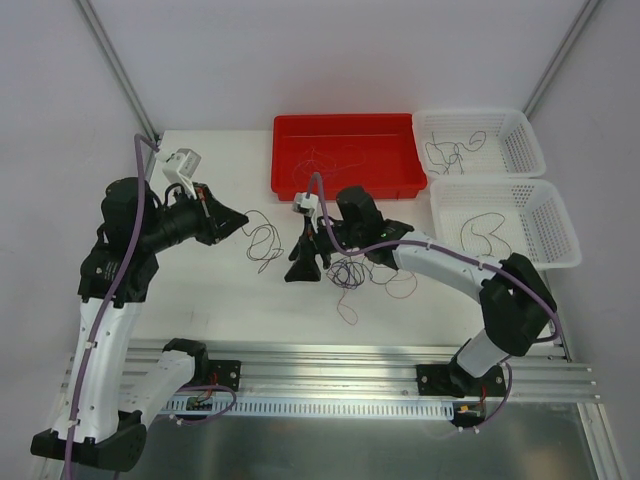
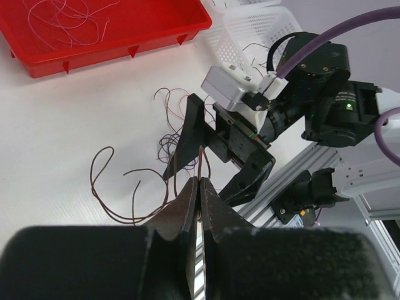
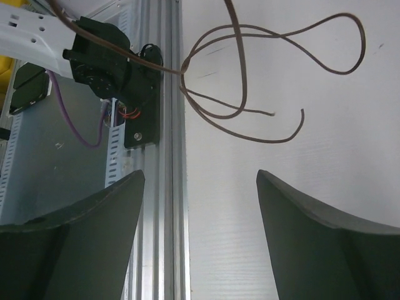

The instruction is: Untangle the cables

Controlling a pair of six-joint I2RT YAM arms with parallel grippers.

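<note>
Here cables (image 1: 447,152) lie in one tray (image 1: 345,121) and two baskets (image 1: 525,146).

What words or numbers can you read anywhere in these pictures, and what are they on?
None: no word, number or sign can be read in any view.
The red tray, the white baskets, the table and the silver camera block look plain.
The cables carry no tags.
The small parts at the arm bases are too small to read.
</note>
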